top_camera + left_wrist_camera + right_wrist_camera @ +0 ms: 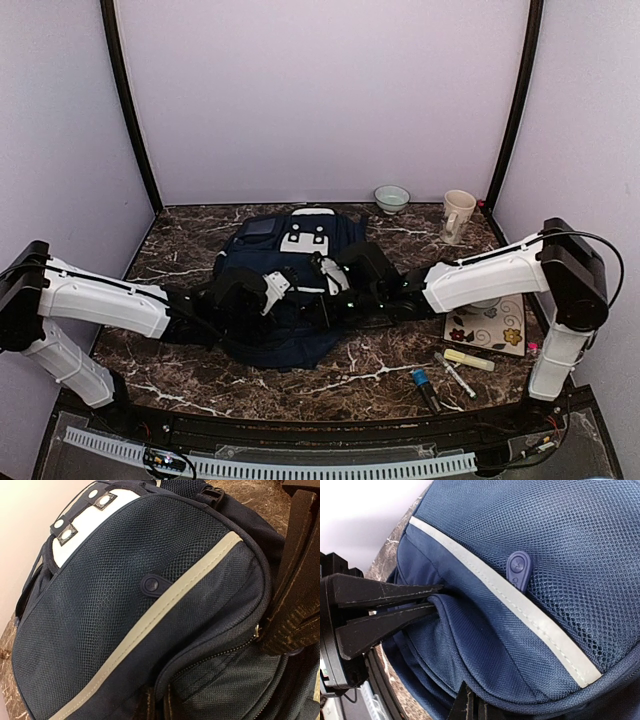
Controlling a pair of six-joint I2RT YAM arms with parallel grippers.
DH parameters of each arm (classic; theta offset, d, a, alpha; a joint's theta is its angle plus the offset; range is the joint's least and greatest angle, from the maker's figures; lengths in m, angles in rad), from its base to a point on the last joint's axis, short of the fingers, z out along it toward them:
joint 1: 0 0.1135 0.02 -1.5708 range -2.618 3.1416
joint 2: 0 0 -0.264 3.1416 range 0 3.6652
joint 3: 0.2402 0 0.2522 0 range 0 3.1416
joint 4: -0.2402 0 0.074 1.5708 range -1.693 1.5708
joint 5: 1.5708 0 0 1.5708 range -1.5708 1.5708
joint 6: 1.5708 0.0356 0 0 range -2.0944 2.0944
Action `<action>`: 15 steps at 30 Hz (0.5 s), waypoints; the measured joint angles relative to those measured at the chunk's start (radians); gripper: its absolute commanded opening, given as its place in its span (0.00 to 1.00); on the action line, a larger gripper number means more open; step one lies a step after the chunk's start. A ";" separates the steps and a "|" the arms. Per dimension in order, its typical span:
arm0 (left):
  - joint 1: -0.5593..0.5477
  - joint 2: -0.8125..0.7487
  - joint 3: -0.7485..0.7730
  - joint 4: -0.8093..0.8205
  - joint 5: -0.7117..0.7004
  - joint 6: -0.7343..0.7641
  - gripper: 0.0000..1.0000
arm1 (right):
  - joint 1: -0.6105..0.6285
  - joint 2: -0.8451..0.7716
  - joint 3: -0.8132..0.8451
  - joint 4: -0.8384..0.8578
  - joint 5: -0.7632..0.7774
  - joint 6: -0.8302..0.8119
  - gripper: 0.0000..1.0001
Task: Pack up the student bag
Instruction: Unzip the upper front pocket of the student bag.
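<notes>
On the surface (400,375), bag (290,335) likely soft, floppy; left hand (157,702), right hand (472,706) each clamped on its seam fabric.

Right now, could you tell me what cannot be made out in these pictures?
- Inside the student bag: every view, covered by its fabric.
- What the right fingers pinch: left wrist view, they cover it.
- The bowl contents: top view, too small.
- Floral mat: top view, partly under the right arm.
</notes>
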 measured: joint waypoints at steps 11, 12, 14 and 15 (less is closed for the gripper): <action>-0.005 -0.082 -0.076 0.115 0.027 0.002 0.00 | 0.030 -0.030 -0.011 0.128 -0.091 -0.039 0.50; -0.005 -0.087 -0.078 0.123 0.029 0.002 0.00 | 0.035 -0.053 -0.022 0.135 -0.096 -0.067 0.51; -0.006 -0.090 -0.084 0.140 0.034 0.002 0.00 | 0.042 -0.121 -0.058 0.132 -0.089 -0.121 0.54; -0.007 -0.090 -0.086 0.144 0.035 0.002 0.00 | 0.045 -0.156 -0.075 0.126 -0.080 -0.143 0.54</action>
